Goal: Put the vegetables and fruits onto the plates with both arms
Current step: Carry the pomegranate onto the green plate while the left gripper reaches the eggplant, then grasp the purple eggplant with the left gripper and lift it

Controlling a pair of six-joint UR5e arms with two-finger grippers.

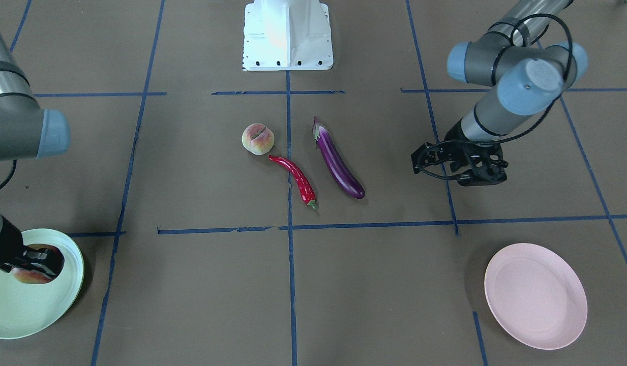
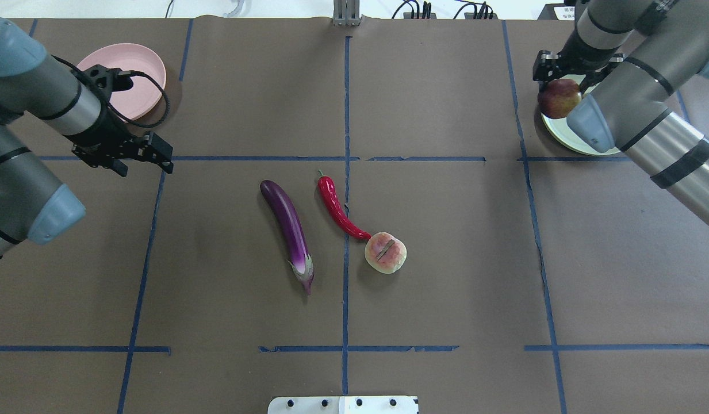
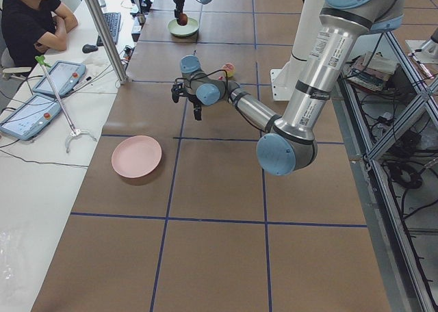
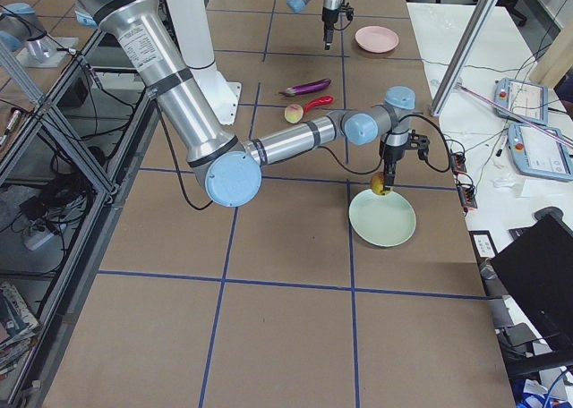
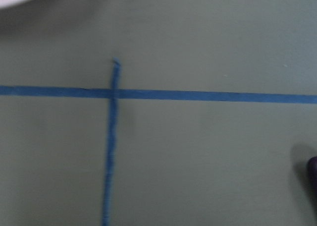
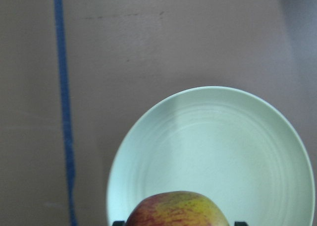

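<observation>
Right gripper — pinching mango above green plate, near its rim. Carry it toward centre; you'd best release low — it looks likely to roll.

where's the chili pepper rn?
Overhead view: the chili pepper lies mid-table across the centre tape line, with the eggplant on the view's left and the peach at its lower-right tip.
</observation>
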